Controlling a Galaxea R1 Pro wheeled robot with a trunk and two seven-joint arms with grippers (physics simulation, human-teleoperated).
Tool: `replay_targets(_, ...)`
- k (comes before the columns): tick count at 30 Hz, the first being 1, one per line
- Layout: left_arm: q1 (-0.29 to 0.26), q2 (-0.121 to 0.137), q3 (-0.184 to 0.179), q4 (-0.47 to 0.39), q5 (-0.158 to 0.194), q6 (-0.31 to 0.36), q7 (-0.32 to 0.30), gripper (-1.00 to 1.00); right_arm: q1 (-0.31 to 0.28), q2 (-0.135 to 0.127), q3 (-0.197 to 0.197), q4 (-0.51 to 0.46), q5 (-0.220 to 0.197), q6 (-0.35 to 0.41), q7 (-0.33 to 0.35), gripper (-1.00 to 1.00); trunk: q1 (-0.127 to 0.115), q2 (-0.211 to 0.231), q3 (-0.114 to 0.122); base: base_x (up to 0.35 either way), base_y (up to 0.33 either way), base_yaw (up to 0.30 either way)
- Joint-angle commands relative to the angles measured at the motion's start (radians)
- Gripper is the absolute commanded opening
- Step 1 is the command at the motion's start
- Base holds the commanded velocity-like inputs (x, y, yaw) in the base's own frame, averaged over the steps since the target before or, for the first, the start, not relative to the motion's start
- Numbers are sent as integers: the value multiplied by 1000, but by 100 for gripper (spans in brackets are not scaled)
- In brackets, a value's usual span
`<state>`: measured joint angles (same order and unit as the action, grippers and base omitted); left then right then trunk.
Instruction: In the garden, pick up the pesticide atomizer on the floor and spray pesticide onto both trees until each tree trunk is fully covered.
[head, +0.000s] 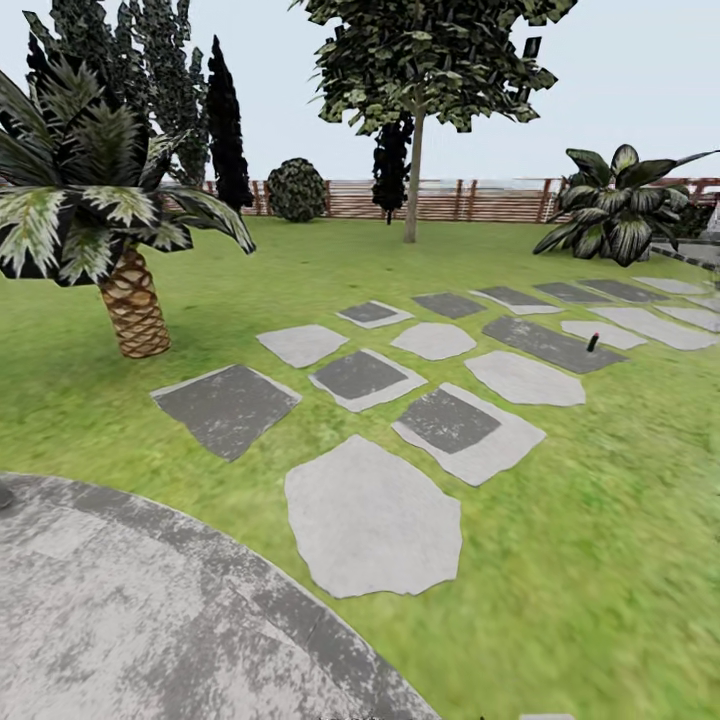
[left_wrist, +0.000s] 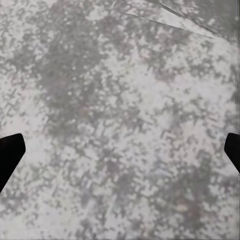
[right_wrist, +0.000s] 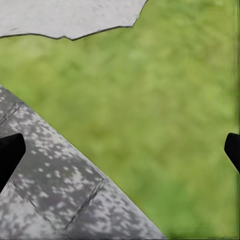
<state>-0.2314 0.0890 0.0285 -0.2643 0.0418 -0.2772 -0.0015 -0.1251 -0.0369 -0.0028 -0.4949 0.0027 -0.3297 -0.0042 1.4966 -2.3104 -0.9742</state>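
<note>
Head view is showing the pesticide atomizer standing on a dark stepping slab far right, well short of the tree trunk by the fence. Both wrist views are showing the left gripper over speckled paving and the right gripper over grass, both spread wide, holding nothing.

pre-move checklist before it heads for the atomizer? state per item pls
1. Pesticide atomizer located, on a dark slab far right: ok.
2. Atomizer within arm reach: not ok, well ahead.
3. Left gripper fingers apart, nothing held, over grey paving: ok.
4. Right gripper fingers apart, empty, over grass: ok.
5. Target tree trunk sighted near the fence: ok.
6. Second tree: ok, a palm in view at left.
</note>
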Motion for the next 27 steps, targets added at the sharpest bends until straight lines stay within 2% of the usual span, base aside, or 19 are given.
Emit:
replay_targets(1, 0, 0, 1, 0, 4, -3, 0, 100, -1, 0, 0, 1, 0, -3, 0, 100, 4, -8, -5, 0, 0, -244)
replay_targets(13, 0, 1, 2, 0, 4, -3, 0, 100, -1, 0, 0, 1, 0, -3, 0, 100, 50, -92, -55, 0, 0, -244)
replay_targets(22, 0, 2, 7, 0, 6, -3, 6, 100, -1, 0, 0, 1, 0, -3, 0, 100, 50, -92, -63, 8, 0, -252)
replay_targets(27, 0, 3, 8, -1, 6, -3, 7, 100, -1, 0, 0, 1, -1, -3, 0, 100, 50, -92, -67, 270, 0, -252)
